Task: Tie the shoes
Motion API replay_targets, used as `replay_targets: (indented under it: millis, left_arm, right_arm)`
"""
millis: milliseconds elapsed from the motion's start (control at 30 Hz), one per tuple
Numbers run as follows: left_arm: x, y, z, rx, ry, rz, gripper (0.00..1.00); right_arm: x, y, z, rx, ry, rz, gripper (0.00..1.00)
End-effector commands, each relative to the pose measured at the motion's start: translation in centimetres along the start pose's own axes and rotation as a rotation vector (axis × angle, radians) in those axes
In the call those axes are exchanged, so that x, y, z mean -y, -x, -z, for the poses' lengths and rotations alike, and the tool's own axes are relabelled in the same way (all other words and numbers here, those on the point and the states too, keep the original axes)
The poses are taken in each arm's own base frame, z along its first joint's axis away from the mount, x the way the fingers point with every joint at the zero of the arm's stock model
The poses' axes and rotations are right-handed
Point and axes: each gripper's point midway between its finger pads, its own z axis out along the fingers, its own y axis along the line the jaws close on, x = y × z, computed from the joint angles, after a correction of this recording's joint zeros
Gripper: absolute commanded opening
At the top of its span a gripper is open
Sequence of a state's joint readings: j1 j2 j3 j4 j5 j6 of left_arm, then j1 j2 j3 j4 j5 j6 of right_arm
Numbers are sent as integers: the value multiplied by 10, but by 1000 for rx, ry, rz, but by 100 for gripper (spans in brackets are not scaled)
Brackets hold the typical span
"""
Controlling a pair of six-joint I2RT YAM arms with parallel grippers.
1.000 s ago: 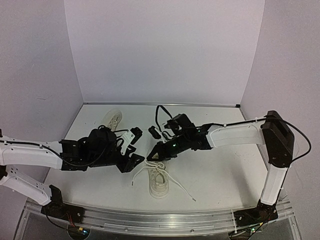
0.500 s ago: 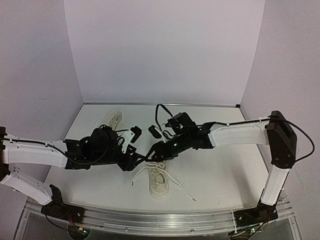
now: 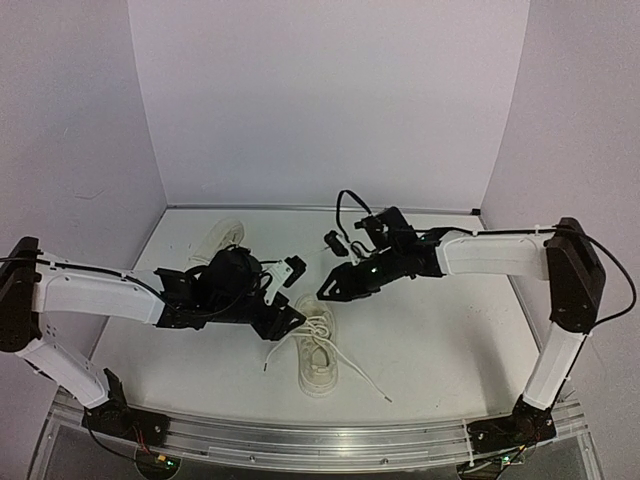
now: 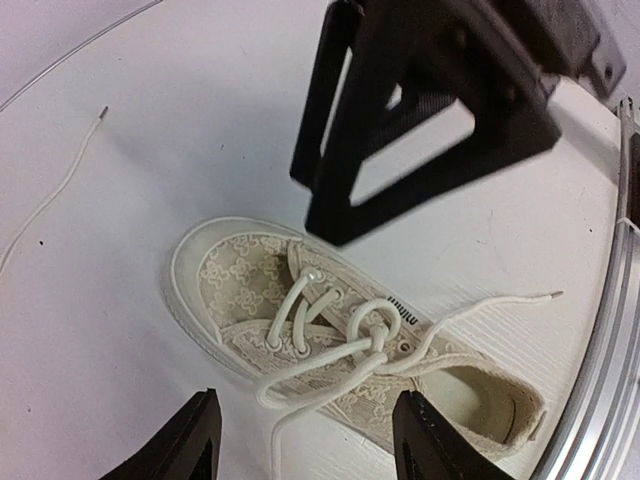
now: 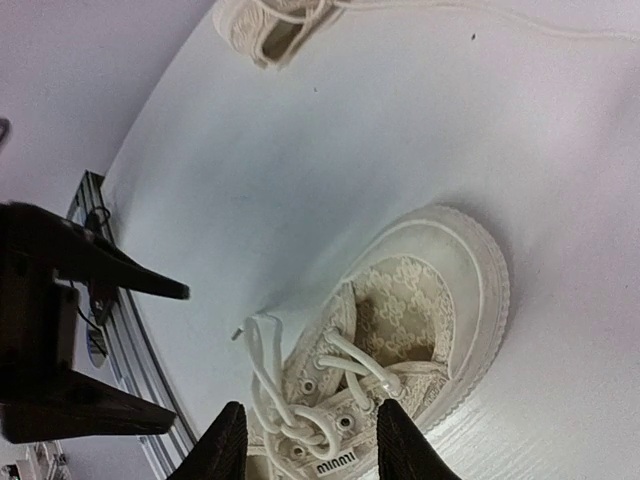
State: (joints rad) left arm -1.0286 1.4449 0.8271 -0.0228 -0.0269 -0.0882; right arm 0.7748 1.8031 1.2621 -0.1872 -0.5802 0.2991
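One cream shoe (image 3: 318, 352) lies near the table's front centre, toe toward the back, with a loose knot and lace ends trailing left and right. It also shows in the left wrist view (image 4: 250, 290) and in the right wrist view (image 5: 440, 290). The second shoe (image 3: 222, 240) lies at the back left, and its edge shows in the right wrist view (image 5: 272, 25). My left gripper (image 3: 283, 322) is open and empty just left of the near shoe's toe (image 4: 310, 442). My right gripper (image 3: 335, 285) is open and empty just behind that toe (image 5: 312, 442).
The white table (image 3: 450, 330) has walls on three sides and a metal rail (image 3: 330, 445) along its front edge. A long lace end (image 3: 372, 385) runs out to the shoe's right. The two grippers are close together over the shoe's toe.
My right gripper has pulled back and to the right, away from the knot. My left arm has swung right, closer to the shoe. The lace loops now lie slack on the shoe.
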Motion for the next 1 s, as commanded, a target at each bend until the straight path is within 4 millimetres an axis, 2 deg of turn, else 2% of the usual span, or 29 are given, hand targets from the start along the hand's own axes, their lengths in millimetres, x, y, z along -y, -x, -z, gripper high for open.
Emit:
replay_targets:
  millis: [0,300,733,967]
  left_arm:
    - [-5,23,-6,24,-5,-5,61]
    - [-10,26,-17,12,-39,17,60]
    - [-16,21,-27,-9,-51,35,60]
    - [-18,18,-27,-14,-53,41,58]
  right_arm:
    - [6,-21,-18,-89,14,23,38]
    - [9,-39,-29,-157,53,20,33]
    - [6,-51,-37,-210,101,23,28]
    - [-3,-52,-35,-219,145,38,19]
